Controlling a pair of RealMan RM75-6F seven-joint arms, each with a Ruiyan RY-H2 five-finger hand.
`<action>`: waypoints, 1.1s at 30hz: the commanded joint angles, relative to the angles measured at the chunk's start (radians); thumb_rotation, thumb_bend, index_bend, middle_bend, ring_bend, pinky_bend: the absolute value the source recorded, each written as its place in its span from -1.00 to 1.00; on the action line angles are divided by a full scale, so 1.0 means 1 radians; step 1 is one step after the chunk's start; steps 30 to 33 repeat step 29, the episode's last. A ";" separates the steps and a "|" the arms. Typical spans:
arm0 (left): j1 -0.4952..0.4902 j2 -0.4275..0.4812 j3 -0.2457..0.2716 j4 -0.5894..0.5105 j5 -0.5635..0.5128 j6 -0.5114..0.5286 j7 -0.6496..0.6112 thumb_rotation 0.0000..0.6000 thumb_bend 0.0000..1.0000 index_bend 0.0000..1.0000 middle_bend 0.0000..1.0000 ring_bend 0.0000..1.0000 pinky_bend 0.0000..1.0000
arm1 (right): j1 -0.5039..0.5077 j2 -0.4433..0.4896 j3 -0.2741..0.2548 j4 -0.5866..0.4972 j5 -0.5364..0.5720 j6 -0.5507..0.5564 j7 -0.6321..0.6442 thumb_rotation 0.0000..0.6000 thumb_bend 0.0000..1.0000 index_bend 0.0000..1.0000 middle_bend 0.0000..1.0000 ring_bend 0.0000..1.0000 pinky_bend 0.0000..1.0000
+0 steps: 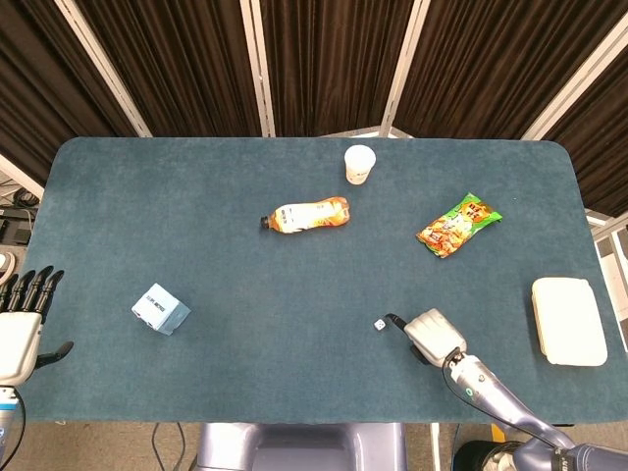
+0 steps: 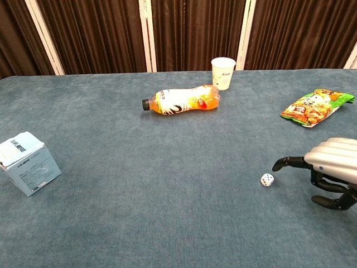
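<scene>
One small white die (image 2: 267, 179) lies on the blue table (image 2: 139, 184) at lower right of the chest view, just beside the right hand (image 2: 333, 167), which is empty, one finger stretched out and the rest curled. At lower left of the head view, the left hand (image 1: 20, 329) hangs open off the table edge.

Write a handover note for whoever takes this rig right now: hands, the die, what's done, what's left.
Right hand: holds nothing, one finger stretched toward the die, just clear of it, the rest curled.
Left hand: open, off the table's left edge, idle.
Die: loose on the table, near the front, right of centre.
Done: nothing picked up.
Left: die not yet gripped.
</scene>
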 commanded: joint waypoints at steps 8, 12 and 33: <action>0.000 0.001 -0.001 0.001 0.003 0.002 -0.006 1.00 -1.00 -1.00 -1.00 -1.00 -1.00 | -0.028 0.105 0.016 -0.124 -0.094 0.158 0.060 1.00 -0.09 -0.70 0.77 0.73 1.00; 0.001 0.005 0.001 0.001 0.013 0.008 -0.019 1.00 -1.00 -1.00 -1.00 -1.00 -1.00 | -0.082 0.178 0.016 -0.164 -0.214 0.352 0.126 1.00 -0.13 -0.69 0.71 0.65 0.90; 0.021 0.020 0.016 -0.005 0.090 0.064 -0.059 1.00 -1.00 -1.00 -1.00 -1.00 -1.00 | -0.333 0.271 0.019 -0.202 -0.209 0.734 0.158 1.00 -1.00 -1.00 -1.00 -1.00 -1.00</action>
